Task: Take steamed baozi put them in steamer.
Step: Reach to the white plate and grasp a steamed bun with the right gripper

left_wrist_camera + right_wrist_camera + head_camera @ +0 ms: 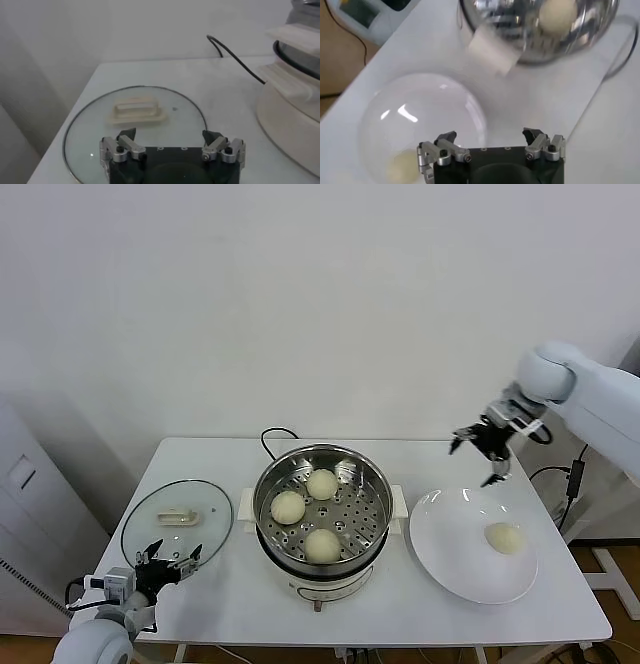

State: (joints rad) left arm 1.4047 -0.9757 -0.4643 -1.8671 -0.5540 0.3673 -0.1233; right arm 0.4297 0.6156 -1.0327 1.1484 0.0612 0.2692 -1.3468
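The steel steamer (321,496) stands mid-table on its white base and holds three pale baozi (322,483) (288,506) (322,545) on its perforated tray. One more baozi (504,537) lies on the white plate (455,559) to the right; in the right wrist view this baozi (400,165) shows at the plate's (420,115) edge. My right gripper (482,454) hangs open in the air above the plate's far rim, empty; the right wrist view shows that gripper (490,137) with jaws wide. My left gripper (172,561) hangs open above the table's front left corner.
A round glass lid (176,519) with a beige handle lies flat left of the steamer, just beyond my left gripper (170,136). The steamer's black cord (272,438) runs off behind it. A wall stands close behind the table.
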